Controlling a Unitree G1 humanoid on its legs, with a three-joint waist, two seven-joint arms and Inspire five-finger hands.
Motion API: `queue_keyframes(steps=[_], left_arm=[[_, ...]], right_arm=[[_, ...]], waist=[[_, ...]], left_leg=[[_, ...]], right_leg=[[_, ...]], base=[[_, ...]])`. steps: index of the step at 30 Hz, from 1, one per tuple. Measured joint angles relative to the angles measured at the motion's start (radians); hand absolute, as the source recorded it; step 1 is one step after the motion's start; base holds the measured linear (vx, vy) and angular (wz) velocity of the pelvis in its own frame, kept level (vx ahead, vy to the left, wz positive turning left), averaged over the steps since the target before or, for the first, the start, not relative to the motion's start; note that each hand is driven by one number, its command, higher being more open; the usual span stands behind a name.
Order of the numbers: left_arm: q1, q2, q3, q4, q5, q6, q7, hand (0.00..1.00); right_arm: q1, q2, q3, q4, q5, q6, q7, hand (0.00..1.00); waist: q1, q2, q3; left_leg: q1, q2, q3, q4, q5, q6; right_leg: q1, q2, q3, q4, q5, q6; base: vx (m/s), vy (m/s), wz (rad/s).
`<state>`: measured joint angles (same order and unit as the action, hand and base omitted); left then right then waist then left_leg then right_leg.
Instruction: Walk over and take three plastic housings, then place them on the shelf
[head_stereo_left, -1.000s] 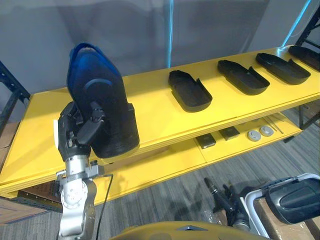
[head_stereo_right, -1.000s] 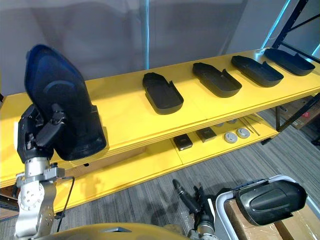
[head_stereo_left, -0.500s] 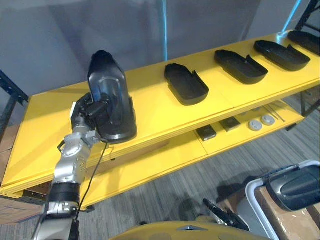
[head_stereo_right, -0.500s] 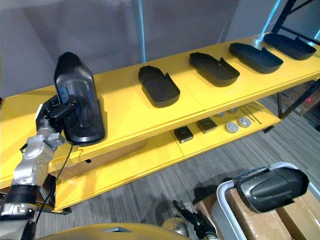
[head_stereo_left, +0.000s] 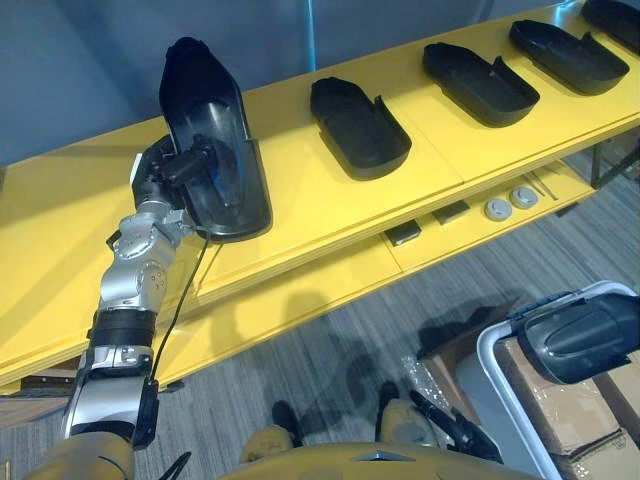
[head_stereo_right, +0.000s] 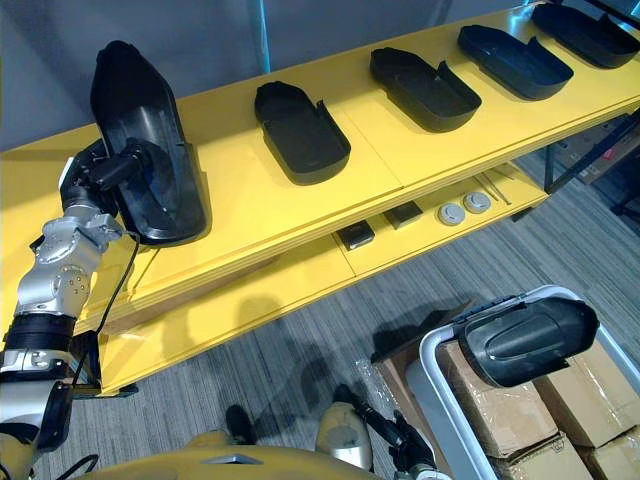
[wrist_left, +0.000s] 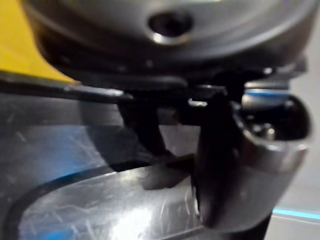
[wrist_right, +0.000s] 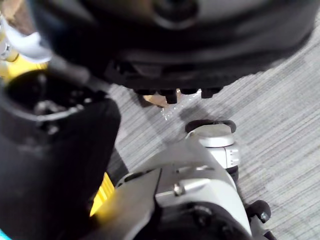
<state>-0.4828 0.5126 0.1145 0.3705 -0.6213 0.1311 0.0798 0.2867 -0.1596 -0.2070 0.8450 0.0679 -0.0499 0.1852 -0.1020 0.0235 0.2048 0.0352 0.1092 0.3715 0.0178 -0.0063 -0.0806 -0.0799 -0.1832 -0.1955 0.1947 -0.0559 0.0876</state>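
Now the left hand (head_stereo_left: 165, 176), fingers curled round a black plastic housing (head_stereo_left: 200, 90), tips it onto the yellow shelf (head_stereo_left: 300, 215); 4 more housings (head_stereo_left: 358, 128) lie along the shelf's right, so letting go remains.

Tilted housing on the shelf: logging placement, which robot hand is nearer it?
Left. The left robot hand grips the tilted housing; the right robot hand is low over the floor, far from it.

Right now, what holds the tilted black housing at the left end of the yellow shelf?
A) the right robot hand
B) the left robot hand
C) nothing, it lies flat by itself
B: the left robot hand is curled round the plastic housing, which stands tilted above the yellow shelf.
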Motion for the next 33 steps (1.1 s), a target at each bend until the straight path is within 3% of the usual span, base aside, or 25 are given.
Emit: queue_keyframes(steps=[5,6,18,23,28,33], left_arm=[[-0.054,0.000,0.001,0.076,-0.002,0.066,0.029,0.00],[-0.064,0.000,0.000,0.093,-0.002,0.073,0.029,1.00],[-0.111,0.000,0.000,0.108,0.006,0.087,0.040,1.00],[-0.118,-0.004,0.001,0.112,0.090,0.095,0.053,1.00],[-0.149,-0.004,0.008,0.113,0.167,0.154,0.103,1.00],[-0.158,-0.004,0.024,0.113,0.250,0.182,0.090,1.00]], right_arm=[[0.001,0.011,0.002,-0.038,0.037,0.001,-0.007,1.00],[0.000,0.010,0.002,-0.046,0.037,0.001,-0.008,1.00],[0.002,0.011,0.023,-0.064,0.099,0.021,-0.026,1.00],[0.003,0.011,0.025,-0.065,0.099,0.021,-0.027,1.00],[0.008,0.011,0.034,-0.066,0.102,0.021,-0.029,1.00],[0.012,0.011,0.043,-0.066,0.102,0.021,-0.040,1.00]], waist=[[-0.005,-0.002,0.020],[-0.007,-0.002,0.028],[-0.009,-0.003,0.053],[-0.008,-0.003,0.054],[-0.011,-0.002,0.056],[-0.010,0.000,0.056]], left_leg=[[-0.024,0.024,0.005,0.053,-0.026,-0.008],[-0.027,0.027,0.005,0.059,-0.027,-0.010],[-0.063,0.060,0.004,0.146,-0.081,-0.018],[-0.071,0.071,0.013,0.190,-0.110,-0.017],[-0.079,0.078,0.013,0.216,-0.127,-0.017],[-0.078,0.078,0.013,0.223,-0.131,-0.017]], right_leg=[[-0.004,0.013,0.007,0.005,-0.007,-0.011],[-0.008,0.015,0.006,0.011,-0.007,-0.010],[-0.008,0.031,0.012,0.014,-0.011,-0.017],[-0.005,0.034,0.024,0.017,-0.011,-0.018],[-0.008,0.034,0.026,0.029,-0.019,-0.021],[-0.006,0.034,0.026,0.032,-0.021,-0.021]], base=[[0.00,-0.004,-0.05],[0.00,0.000,0.00],[0.00,0.000,-0.01],[-0.01,0.016,-0.07],[0.00,0.000,0.00],[0.00,0.000,0.00]])
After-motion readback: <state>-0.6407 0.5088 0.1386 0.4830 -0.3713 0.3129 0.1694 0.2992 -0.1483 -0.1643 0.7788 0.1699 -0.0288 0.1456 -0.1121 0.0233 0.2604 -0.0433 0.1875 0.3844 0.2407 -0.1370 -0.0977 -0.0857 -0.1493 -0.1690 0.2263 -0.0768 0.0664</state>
